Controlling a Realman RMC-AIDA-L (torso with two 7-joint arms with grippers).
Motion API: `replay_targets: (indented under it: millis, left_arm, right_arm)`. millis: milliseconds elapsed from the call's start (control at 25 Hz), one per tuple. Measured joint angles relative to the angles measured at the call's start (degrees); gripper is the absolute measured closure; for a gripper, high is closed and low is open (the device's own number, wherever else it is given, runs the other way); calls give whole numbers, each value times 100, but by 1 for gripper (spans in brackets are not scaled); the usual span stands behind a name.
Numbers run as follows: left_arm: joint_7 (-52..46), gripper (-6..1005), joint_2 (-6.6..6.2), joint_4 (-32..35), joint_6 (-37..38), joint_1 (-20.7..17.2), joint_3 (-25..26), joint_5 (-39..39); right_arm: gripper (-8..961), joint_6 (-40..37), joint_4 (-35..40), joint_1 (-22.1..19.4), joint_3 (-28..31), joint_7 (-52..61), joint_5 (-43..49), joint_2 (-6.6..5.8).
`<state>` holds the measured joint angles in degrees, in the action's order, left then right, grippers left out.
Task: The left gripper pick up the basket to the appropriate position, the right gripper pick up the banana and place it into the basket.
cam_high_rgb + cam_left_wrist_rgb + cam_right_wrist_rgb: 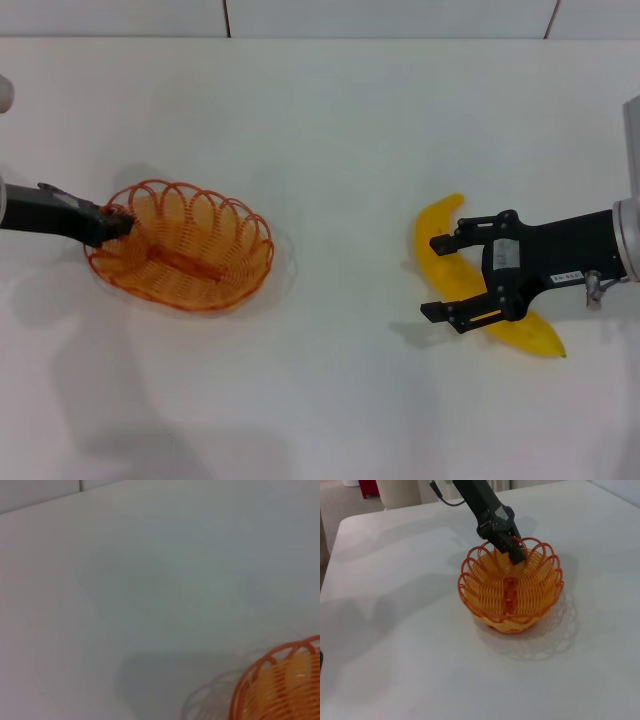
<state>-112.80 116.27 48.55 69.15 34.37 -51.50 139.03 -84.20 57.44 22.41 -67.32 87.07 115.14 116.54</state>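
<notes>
The orange wire basket (pixel 235 265) sits on the white table at the left; it also shows in the left wrist view (pixel 280 685) and the right wrist view (pixel 485 605). My left gripper (pixel 118 222) is at the basket's left rim and shut on it, as the right wrist view shows (pixel 514 554). The yellow banana (pixel 438 220) lies on the table at the right. My right gripper (pixel 433 278) is open and low over the banana's middle, both fingers reaching across above it.
The white table (pixel 330 130) runs to a tiled wall at the back. Bare table lies between the basket and the banana.
</notes>
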Motion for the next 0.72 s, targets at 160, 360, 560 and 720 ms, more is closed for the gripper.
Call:
replay_targets:
  millis: [160, 360, 560, 720]
  left_arm:
    - [2, 886, -7, 22, -35, -1, 48, -39]
    - [34, 903, -5, 26, -52, 34, 23, -61]
    - [144, 906, -2, 30, -77, 149, 11, -334]
    - [181, 908, -5, 31, -125, 276, 8, -493]
  right_arm:
    - [73, -12, -2, 0, 13, 1, 0, 0]
    - [73, -20, 8, 0, 24, 3, -12, 0]
    - [73, -47, -3, 17, 12, 3, -23, 0]
    - [73, -62, -3, 33, -15, 3, -25, 0]
